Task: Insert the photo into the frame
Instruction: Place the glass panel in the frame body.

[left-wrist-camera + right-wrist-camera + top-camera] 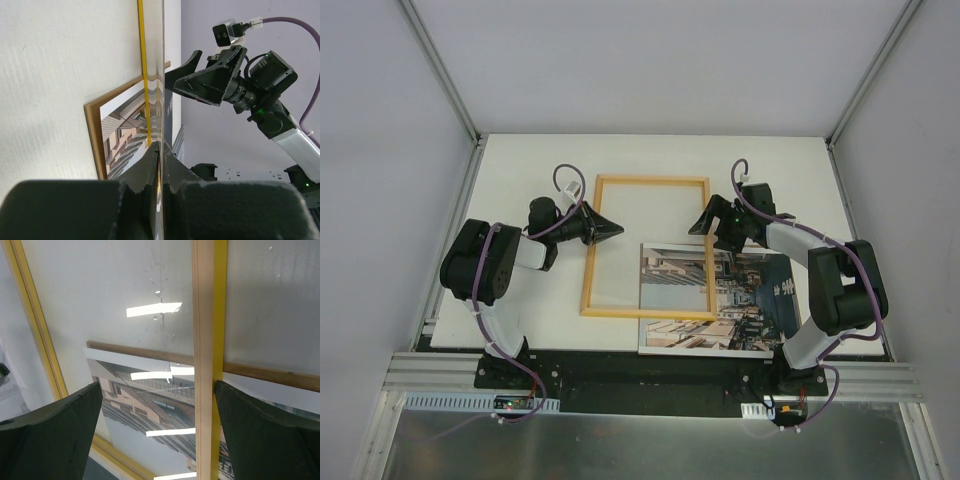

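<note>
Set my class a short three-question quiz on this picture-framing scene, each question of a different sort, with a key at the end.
1. Short answer: which side of the photo faces up?
2. Choose one: the left gripper is shut on A the photo, B the frame, C nothing.
3. True or false: the right gripper is shut on a frame rail.

Key
1. The printed side, with the city street showing.
2. B
3. False: its jaws stand open, one on each side of the rail.
</note>
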